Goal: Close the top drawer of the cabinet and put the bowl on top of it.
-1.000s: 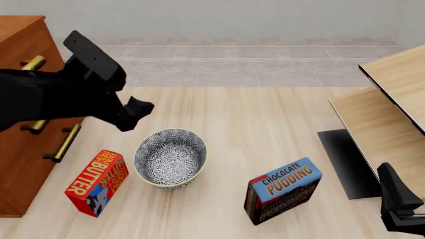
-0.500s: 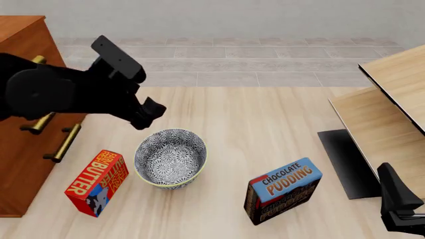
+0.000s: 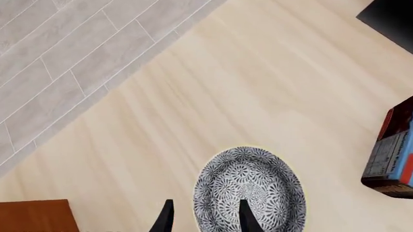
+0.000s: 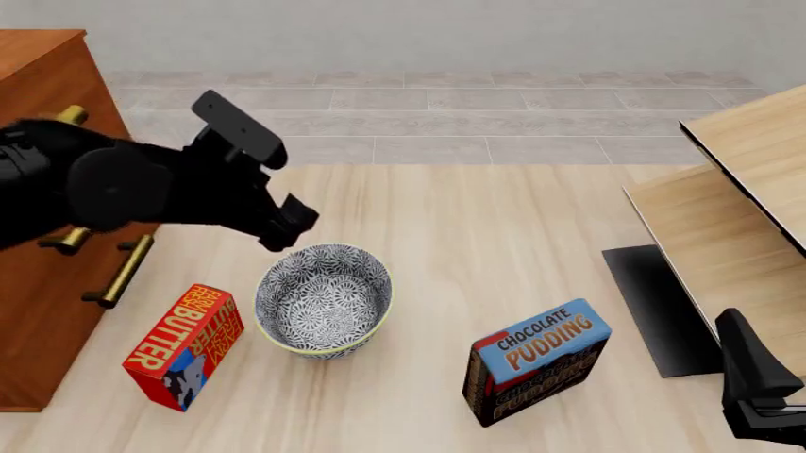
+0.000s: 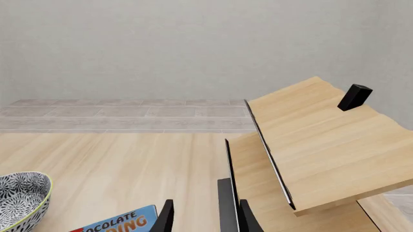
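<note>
1. Cabinet (image 4: pixel 44 236): far left, reddish-brown, brass handles.
2. Butter box (image 4: pixel 184 346): on table (image 4: pixel 504 217), beside bowl.
3. Left claw (image 4: pixel 293 223): fingers parted, empty, above bowl's far rim.
4. Bowl (image 4: pixel 324 299): upright on table.
5. Pudding box (image 4: pixel 538 360): right of bowl.
6. Right claw (image 5: pixel 204 217): fingers apart, empty.

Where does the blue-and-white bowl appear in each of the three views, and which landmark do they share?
Front view: the bowl sits lower left of centre.
Left wrist view: bottom centre, by the left gripper.
Right wrist view: cut off at the lower left edge.
Shared landmark: the chocolate pudding box.
</note>
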`<state>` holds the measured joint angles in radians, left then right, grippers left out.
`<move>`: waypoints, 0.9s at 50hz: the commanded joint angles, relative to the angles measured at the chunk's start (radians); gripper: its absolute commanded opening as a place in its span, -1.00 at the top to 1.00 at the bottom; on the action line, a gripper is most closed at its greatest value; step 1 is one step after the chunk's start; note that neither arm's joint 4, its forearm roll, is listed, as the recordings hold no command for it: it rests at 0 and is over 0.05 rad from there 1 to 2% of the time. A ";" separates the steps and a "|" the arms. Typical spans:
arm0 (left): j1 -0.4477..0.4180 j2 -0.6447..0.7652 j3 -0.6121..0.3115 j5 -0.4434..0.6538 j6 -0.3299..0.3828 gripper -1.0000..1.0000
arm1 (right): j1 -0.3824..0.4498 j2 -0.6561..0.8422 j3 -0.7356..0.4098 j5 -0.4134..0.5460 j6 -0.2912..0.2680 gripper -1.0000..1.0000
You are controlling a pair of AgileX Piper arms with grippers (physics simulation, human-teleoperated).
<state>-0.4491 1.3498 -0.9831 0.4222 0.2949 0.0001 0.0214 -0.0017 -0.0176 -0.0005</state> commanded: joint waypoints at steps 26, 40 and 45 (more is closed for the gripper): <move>0.034 0.110 0.051 -0.100 -0.014 -1.00 | 0.000 -0.006 0.000 0.006 0.000 -1.00; 0.041 0.146 0.050 -0.129 -0.023 -1.00 | 0.000 -0.006 0.000 0.006 0.000 -1.00; 0.041 0.157 0.055 -0.137 -0.028 -1.00 | 0.000 -0.006 0.000 0.006 0.000 -1.00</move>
<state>-0.4125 1.4839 -0.9340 0.3033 0.2744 0.0001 0.0215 -0.0017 -0.0177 -0.0005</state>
